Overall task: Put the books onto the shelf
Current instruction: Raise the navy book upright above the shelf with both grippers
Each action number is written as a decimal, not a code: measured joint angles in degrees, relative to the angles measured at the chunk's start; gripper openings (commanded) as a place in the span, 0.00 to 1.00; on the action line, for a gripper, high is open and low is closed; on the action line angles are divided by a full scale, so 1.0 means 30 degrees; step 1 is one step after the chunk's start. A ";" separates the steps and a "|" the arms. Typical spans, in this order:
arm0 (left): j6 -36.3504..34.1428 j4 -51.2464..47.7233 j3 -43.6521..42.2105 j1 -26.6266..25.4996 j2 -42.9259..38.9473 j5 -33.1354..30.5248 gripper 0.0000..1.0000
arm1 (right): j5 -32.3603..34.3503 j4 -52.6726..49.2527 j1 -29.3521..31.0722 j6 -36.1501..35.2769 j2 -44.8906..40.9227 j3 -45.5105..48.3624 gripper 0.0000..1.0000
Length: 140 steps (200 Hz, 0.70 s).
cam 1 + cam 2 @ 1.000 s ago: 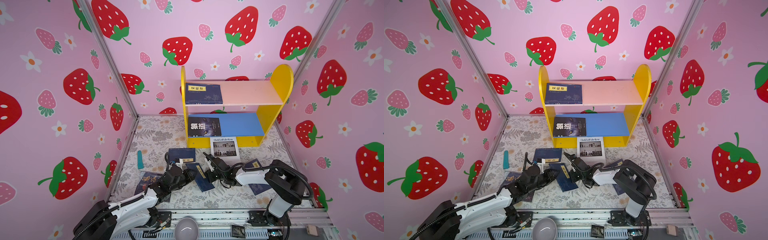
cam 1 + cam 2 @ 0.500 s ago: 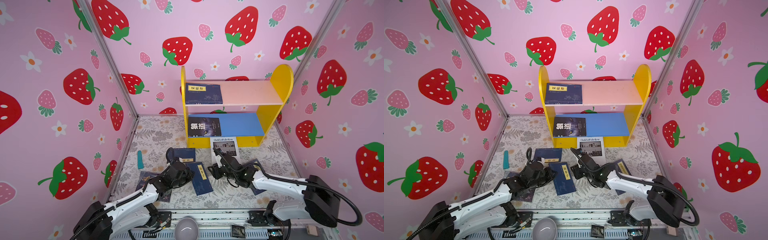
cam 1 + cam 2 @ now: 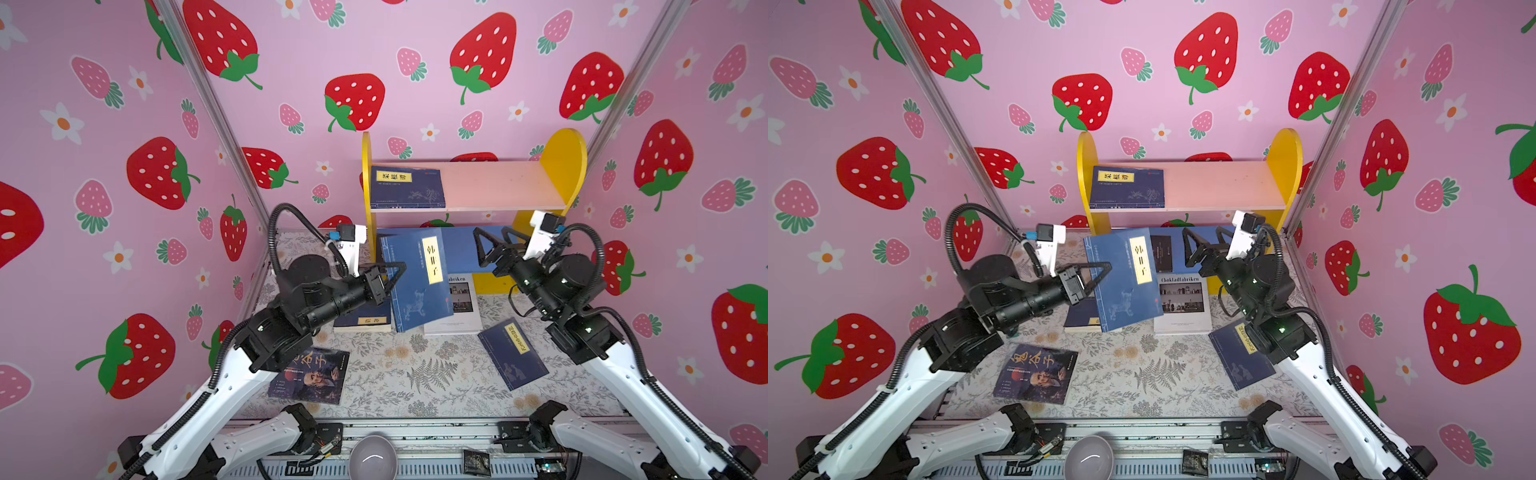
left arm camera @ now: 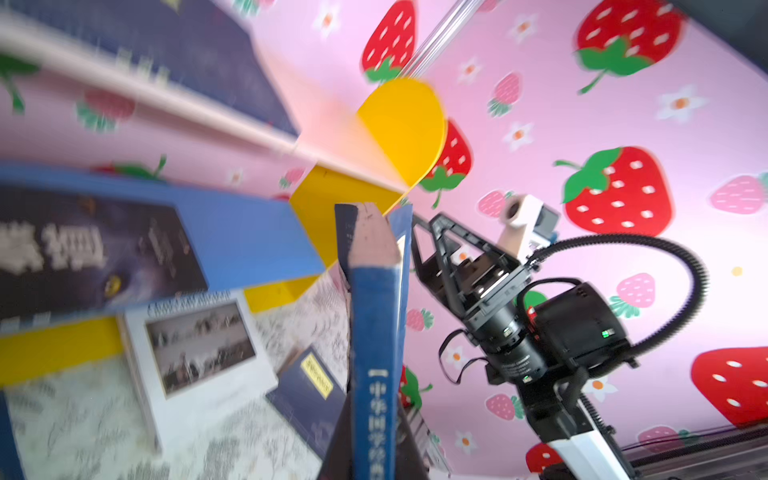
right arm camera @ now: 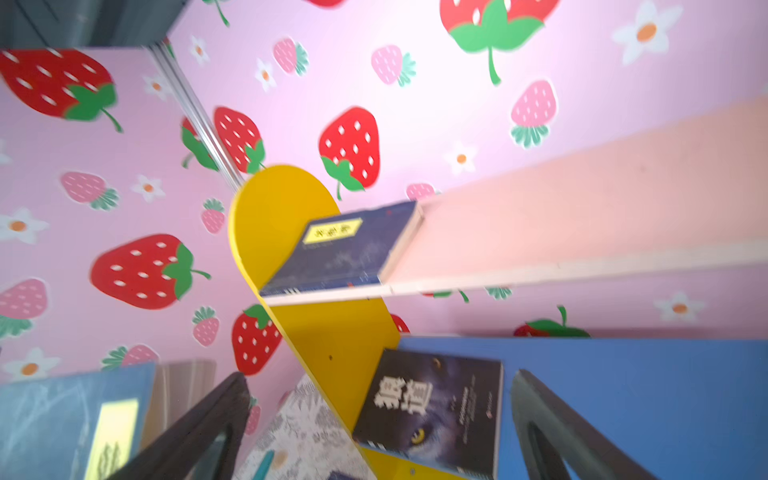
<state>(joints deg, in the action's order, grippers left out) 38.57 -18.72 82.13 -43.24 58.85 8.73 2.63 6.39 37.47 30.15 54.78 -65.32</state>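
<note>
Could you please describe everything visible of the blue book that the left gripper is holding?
The blue book is a thin, closed paperback with a yellow vertical title label and a faint animal drawing. It hangs tilted, pinched at its spine edge by the left gripper, in front of the shelf.

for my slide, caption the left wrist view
Left gripper clamps a blue book, spine facing camera; right gripper open beyond.

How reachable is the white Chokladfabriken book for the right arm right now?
Probably yes. The right gripper is open and empty, and the white book lies flat on the mat nearby below it. The blue book in the left gripper covers only its left edge in the top right view, but much of its left half in the top left view.
</note>
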 measured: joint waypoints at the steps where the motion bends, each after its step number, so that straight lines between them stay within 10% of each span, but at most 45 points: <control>1: -0.0204 0.0029 0.0277 0.0000 0.0080 -0.0058 0.00 | -0.0058 0.0029 -0.0022 0.0007 0.0000 -0.0102 1.00; 55: -0.3220 0.3402 0.6280 0.0313 0.4503 -0.3228 0.00 | -0.3672 0.2157 -0.0466 0.1020 0.0969 -0.2040 1.00; 140: -0.1107 1.1256 0.4626 0.1195 0.7504 -0.6747 0.00 | -1.0440 1.0542 -0.0903 0.8510 0.6732 -0.1341 1.00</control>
<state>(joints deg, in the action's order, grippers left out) 35.24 15.05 96.01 -39.66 81.36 -11.51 -28.69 38.02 34.76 55.68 74.98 -69.34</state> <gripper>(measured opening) 0.111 0.996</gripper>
